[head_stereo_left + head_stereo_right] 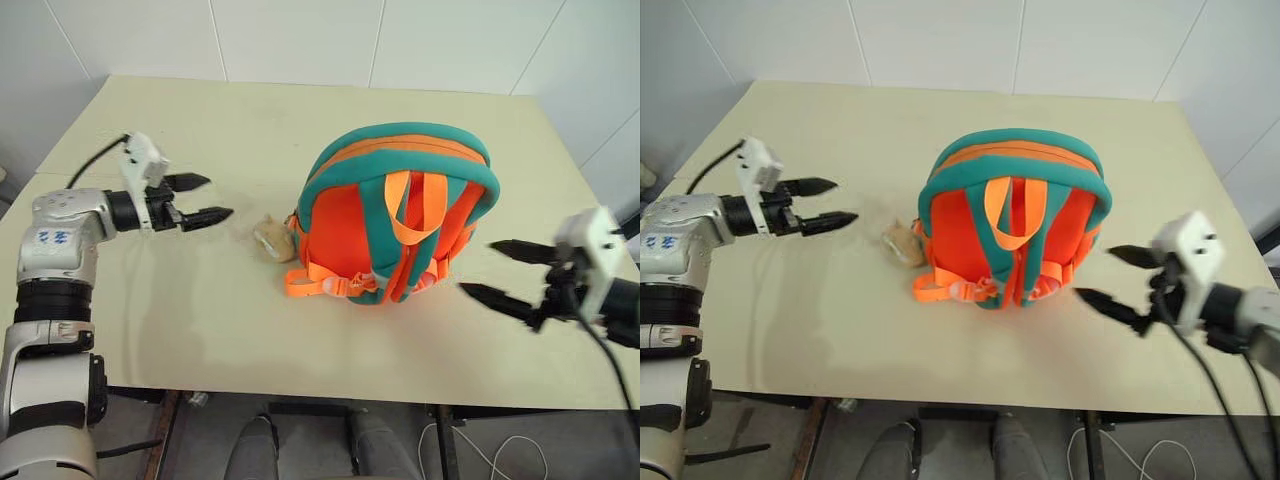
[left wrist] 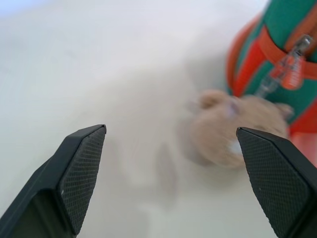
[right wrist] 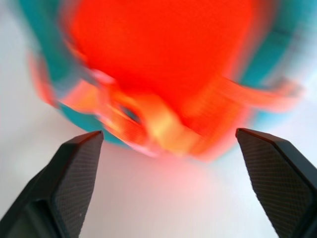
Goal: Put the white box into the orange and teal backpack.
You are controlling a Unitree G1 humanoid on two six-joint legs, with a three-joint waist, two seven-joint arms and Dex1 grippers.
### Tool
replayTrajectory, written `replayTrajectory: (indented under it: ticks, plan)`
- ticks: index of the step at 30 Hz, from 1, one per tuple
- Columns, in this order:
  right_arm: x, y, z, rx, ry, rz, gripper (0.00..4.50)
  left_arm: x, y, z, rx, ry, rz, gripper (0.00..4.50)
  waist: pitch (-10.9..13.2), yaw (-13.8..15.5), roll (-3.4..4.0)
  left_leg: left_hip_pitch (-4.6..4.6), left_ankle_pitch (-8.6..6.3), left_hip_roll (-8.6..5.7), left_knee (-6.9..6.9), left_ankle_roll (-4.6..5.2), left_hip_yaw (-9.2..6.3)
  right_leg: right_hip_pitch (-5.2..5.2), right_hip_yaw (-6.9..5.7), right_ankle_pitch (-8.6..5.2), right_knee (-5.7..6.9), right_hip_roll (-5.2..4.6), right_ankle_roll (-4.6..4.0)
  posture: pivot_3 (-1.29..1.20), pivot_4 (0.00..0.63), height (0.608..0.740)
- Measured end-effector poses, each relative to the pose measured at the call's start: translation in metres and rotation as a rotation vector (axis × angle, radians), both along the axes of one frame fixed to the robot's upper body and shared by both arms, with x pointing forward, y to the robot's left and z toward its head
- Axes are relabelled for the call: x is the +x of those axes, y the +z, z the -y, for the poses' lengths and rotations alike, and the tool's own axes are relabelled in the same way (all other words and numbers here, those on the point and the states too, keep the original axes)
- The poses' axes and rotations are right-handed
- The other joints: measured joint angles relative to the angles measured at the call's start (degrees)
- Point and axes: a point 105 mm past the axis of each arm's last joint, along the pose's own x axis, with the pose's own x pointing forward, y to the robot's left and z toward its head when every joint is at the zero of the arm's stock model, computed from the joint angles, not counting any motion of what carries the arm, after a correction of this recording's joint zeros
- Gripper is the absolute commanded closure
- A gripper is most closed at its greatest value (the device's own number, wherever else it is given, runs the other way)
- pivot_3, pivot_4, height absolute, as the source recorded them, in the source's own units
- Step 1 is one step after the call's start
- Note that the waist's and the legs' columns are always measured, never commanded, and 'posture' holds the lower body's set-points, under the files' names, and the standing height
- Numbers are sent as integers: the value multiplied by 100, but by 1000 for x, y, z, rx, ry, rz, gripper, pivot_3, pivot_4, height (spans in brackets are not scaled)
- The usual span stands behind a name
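Starting on the left: the left gripper point(image 1: 202, 198) is hanging over the table point(image 1: 200, 320) out at about 9 o'clock from the backpack point(image 1: 395, 215), fingers spread wide with nothing between them, pointing in toward the bag. Between it and the bag there's the little beige plush toy point(image 1: 272, 238), lying on the tabletop right against the bag's 9 o'clock side. In the left wrist view you can see the toy point(image 2: 228, 129) and the backpack's zipper pull point(image 2: 285, 67) beyond the open fingers.

Middle: the backpack sits upright on the table, straps side facing the robot, orange loops and buckles point(image 1: 320, 282) trailing down at 6 to 7 o'clock. The top looks closed as far as I can tell, teal band running over it.

Right: the right gripper point(image 1: 505, 270) is at roughly 4 o'clock from the bag, also spread wide and holding nothing, aimed back at the bag but clear of it.

The white box: I can't spot it on the table, so my guess is it's already inside the backpack. That'd make this the let-go stage, both hands clear of the bag. If so, the next move just calls for keeping the arms clear without snagging the straps or tipping the bag. If the box isn't in, someone needs to find it first.
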Motion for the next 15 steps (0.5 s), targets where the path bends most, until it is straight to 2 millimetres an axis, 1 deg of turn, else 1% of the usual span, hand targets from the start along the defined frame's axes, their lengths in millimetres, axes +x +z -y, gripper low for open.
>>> replayTrajectory:
  ticks: [2, 4, 7, 10, 13, 15]
  plan:
    - [2, 5, 22, -11, -69, 26, 34, -3, 4, -4, -7, -6, 49, 0, 0, 2, 0, 5, 0, 0, 1, 0, 1, 6, 0, 1, 0, 0, 1, 0, 150, 740]
    - [6, 11, 35, -14, -107, 67, 34, -7, 2, -4, -4, -26, 71, 0, 0, -13, 0, 11, 0, 0, 2, 0, 4, 11, 3, 1, 0, 0, 2, 0, 150, 740]
    - [13, 17, 49, -2, -154, 124, 34, -10, -1, 7, -65, -94, 117, 0, 0, -34, 0, 11, 0, 0, 5, 0, 4, 15, 3, 4, -1, 0, 5, 0, 150, 740]
    - [20, 21, 56, -11, -190, 156, 34, -16, -9, 8, -95, -132, 106, 0, 0, -78, 0, 12, 0, 0, 3, 0, 4, 13, 4, 4, 1, 1, 6, 0, 150, 740]
    - [27, 23, 51, -4, -195, 184, 34, -19, -10, 11, -89, -166, 117, 0, 0, -82, 0, 14, 0, 0, 1, 0, 3, 13, 4, 4, 2, 2, 6, 0, 150, 740]
    - [29, 17, 47, 6, -183, 178, 34, -20, -14, 14, -98, -175, 117, 0, -1, -64, 1, 13, 0, 0, 2, 0, 3, 16, 4, 4, 0, 1, 7, 0, 150, 740]
